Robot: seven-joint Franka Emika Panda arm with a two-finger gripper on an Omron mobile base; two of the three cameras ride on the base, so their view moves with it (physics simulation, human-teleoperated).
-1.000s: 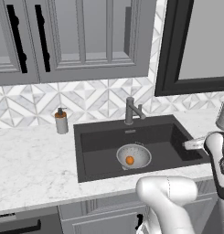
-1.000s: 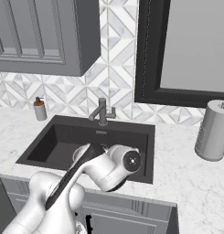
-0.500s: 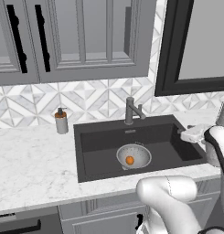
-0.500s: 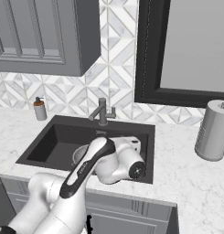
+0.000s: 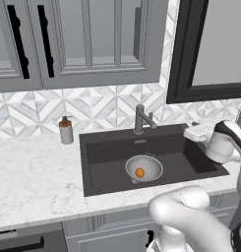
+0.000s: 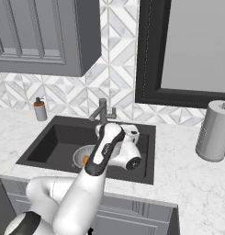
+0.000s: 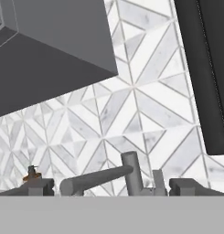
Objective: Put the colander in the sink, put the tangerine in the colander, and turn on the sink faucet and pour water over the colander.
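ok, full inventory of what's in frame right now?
sink: 1, dark charcoal, set in the white marble counter
colander: 1, silvery, on the sink floor near the drain
tangerine: 1, orange, inside the colander
faucet: 1, dark grey, behind the sink at mid-width
soap bottle: 1, grey and brown, on the counter left of the sink
paper towel roll: 1, silver-grey, on the counter right of the sink
cabinets: grey, on the wall above the counter
window frame: 1, black, on the wall right of the cabinets
backsplash: white and grey diamond tiles
gripper: 1, white, jaws open and empty, over the sink's right end, facing the faucet
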